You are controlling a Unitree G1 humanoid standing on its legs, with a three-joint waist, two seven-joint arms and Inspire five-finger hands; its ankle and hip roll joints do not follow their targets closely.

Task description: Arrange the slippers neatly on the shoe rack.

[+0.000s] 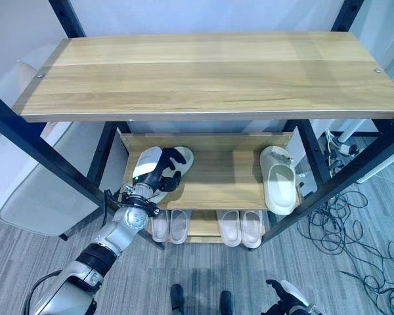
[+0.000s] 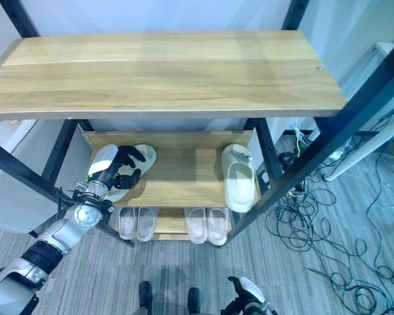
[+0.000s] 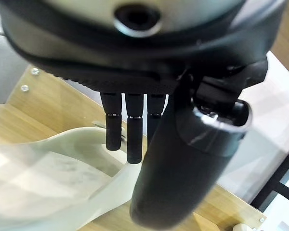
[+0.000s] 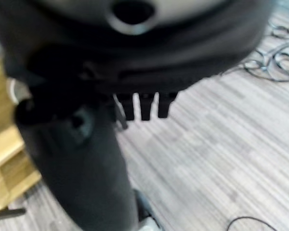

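A white slipper [image 1: 183,157] lies at the left end of the rack's middle shelf [image 1: 223,176]. My left hand [image 1: 159,170] is shut on it, fingers curled over its top and the thumb at its near edge. In the left wrist view the fingers [image 3: 127,130] rest on the slipper's pale body [image 3: 48,178]. The other white slipper [image 1: 280,182] lies at the shelf's right end, heel towards me, overhanging the front edge a little. My right hand [image 1: 286,302] hangs low over the floor, relaxed and holding nothing.
The wide top shelf [image 1: 210,72] overhangs the middle one. Two pale pink pairs [image 1: 169,226] [image 1: 241,228] sit on the bottom shelf. Black frame posts flank the rack. Loose cables [image 1: 354,230] lie on the floor to the right, and a grey-white seat [image 1: 33,190] stands on the left.
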